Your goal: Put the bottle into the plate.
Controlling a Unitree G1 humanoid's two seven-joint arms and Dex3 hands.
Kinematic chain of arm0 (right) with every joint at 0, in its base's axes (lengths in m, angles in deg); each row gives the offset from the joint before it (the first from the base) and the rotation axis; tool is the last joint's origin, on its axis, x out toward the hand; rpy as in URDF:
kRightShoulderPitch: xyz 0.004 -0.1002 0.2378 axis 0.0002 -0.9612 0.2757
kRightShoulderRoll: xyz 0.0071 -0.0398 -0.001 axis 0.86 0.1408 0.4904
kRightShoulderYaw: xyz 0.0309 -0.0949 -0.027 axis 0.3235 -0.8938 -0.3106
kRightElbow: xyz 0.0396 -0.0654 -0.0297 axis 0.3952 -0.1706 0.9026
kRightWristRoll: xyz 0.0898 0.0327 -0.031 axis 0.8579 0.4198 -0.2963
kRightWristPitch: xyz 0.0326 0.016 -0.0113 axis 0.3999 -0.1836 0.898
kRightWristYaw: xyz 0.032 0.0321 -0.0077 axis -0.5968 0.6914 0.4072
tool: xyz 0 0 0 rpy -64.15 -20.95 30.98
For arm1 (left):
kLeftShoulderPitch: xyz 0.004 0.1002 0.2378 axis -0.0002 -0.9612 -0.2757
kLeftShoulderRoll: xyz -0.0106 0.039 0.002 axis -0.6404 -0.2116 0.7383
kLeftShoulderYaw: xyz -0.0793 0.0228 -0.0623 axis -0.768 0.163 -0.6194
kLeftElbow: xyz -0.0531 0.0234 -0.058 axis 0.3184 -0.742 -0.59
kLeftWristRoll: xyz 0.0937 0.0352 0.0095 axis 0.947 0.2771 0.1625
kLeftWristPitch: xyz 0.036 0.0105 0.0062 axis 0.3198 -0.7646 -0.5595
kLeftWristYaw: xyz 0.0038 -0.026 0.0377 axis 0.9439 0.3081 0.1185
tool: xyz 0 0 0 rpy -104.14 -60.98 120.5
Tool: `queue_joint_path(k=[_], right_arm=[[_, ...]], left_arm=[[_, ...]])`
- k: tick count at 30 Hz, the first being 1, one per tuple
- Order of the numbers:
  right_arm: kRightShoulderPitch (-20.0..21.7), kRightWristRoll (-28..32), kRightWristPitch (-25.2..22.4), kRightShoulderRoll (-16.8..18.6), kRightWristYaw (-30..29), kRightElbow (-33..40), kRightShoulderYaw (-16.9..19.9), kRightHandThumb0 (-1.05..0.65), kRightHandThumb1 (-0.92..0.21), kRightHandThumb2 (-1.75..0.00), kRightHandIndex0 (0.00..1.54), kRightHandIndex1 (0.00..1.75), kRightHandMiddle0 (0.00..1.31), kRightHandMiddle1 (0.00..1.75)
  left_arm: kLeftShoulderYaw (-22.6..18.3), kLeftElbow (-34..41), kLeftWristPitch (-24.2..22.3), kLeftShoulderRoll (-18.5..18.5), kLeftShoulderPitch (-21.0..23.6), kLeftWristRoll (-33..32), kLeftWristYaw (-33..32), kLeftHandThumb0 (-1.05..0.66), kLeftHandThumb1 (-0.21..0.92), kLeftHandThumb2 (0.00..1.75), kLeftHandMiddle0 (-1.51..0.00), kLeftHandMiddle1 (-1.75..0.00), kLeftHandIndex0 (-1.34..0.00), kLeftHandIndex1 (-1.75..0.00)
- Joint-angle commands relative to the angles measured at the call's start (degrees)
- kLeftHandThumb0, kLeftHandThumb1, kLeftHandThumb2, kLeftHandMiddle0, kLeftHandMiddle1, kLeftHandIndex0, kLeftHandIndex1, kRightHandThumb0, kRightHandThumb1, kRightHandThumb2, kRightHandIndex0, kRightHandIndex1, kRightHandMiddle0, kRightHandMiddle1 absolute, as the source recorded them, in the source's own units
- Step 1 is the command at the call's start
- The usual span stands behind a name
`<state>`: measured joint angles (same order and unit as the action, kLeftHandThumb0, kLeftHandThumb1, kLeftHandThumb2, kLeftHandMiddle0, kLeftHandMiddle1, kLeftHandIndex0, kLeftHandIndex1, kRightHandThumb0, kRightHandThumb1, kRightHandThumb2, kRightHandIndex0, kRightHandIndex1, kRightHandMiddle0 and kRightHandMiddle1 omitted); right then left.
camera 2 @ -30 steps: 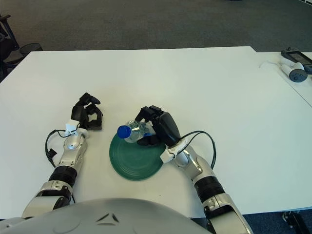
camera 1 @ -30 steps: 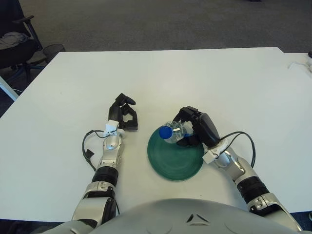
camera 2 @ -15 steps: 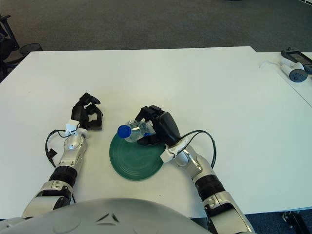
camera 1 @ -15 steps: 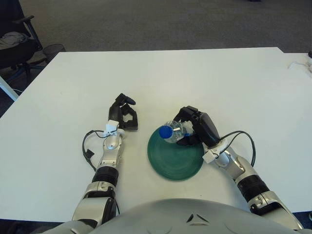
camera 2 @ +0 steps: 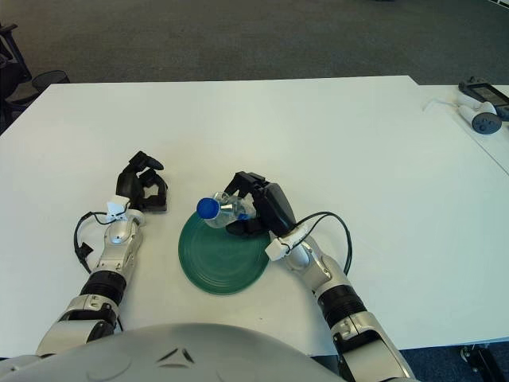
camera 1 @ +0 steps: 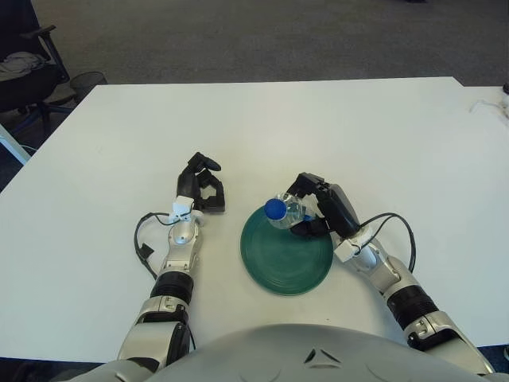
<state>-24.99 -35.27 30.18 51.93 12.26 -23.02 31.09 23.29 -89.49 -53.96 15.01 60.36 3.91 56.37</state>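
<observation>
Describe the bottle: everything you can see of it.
The bottle is small, of clear plastic by its look, with a blue cap screwed on. It lies tilted on its side rather than upright, cap pointing toward the robot's left. The right hand grips its body, the dark fingers wrapped around it and hiding its base. It shows over the far edge of the green plate; whether it touches the plate cannot be told. No label or contents can be made out.
</observation>
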Motion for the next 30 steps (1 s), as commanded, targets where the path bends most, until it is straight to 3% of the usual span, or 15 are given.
queue_joint_path(k=[1, 9, 10, 12, 13, 15, 18, 22, 25, 30], right_arm=[[-0.66, -1.07, -1.40, -0.69, 0.60, 0.15, 0.41, -0.43, -0.64, -0.93, 1.22, 1.75, 0.93, 1.75], [-0.44, -0.06, -1.45, -4.24, 6.95, 2.58, -0.23, -0.53, -0.69, -0.78, 1.05, 1.75, 0.81, 1.75], [-0.13, 0.78, -1.10, -6.04, 9.63, 3.39, -0.49, -0.55, -0.71, -0.75, 1.02, 1.75, 0.78, 1.75], [0.77, 1.28, -0.58, -9.38, 14.57, 4.76, -1.28, -0.64, -0.78, -0.65, 0.69, 1.74, 0.51, 1.75], [1.22, 1.13, -0.46, -10.63, 16.48, 5.25, -1.69, -0.69, -0.81, -0.62, 0.58, 1.65, 0.41, 1.70], [1.70, 0.44, -0.85, -12.19, 19.41, 6.21, -2.38, -0.83, -0.87, -0.55, 0.29, 1.32, 0.17, 1.50], [1.82, -0.10, -2.22, -13.79, 22.54, 7.84, -2.72, -0.93, -0.91, -0.54, 0.12, 1.01, 0.05, 1.23], [1.97, -1.19, -3.60, -15.73, 25.69, 9.82, -2.81, -1.01, -0.92, -0.57, 0.03, 0.61, 0.01, 0.79], [2.32, -1.70, -3.46, -16.70, 26.92, 10.20, -2.85, -1.04, -0.92, -0.62, 0.01, 0.22, 0.00, 0.30], [3.21, -2.80, -2.31, -17.35, 26.59, 9.20, -2.90, -1.05, -0.92, -0.66, 0.00, 0.04, 0.00, 0.06]], left_arm=[[0.77, -2.32, -2.08, 1.59, -3.39, 0.50, -0.84, 0.00, -0.08, 1.74, -0.91, -1.67, -0.70, -1.75], [1.06, -1.53, -2.40, 1.98, -3.59, 1.39, -2.21, 0.00, -0.09, 1.75, -0.93, -1.66, -0.70, -1.75], [1.11, -1.26, -2.55, 2.07, -3.67, 1.49, -2.39, 0.00, -0.09, 1.75, -0.93, -1.66, -0.70, -1.75], [1.17, -0.79, -2.89, 2.24, -3.79, 1.61, -2.71, 0.00, -0.09, 1.75, -0.93, -1.66, -0.70, -1.75], [1.19, -0.61, -3.04, 2.30, -3.83, 1.63, -2.83, 0.00, -0.09, 1.75, -0.93, -1.66, -0.70, -1.75], [1.26, -0.27, -3.31, 2.45, -3.93, 1.74, -3.14, 0.00, -0.09, 1.75, -0.92, -1.67, -0.70, -1.75], [1.43, 0.10, -3.43, 2.57, -4.07, 2.04, -3.54, 0.00, -0.08, 1.75, -0.91, -1.68, -0.70, -1.75], [1.59, 0.11, -3.03, 2.51, -4.18, 2.33, -3.72, 0.00, -0.08, 1.75, -0.91, -1.69, -0.70, -1.75], [1.68, -0.14, -2.80, 2.47, -4.22, 2.45, -3.83, 0.00, -0.08, 1.75, -0.91, -1.69, -0.70, -1.75], [1.73, -0.30, -3.12, 2.41, -4.13, 2.76, -4.36, 0.00, -0.08, 1.75, -0.90, -1.70, -0.69, -1.75]])
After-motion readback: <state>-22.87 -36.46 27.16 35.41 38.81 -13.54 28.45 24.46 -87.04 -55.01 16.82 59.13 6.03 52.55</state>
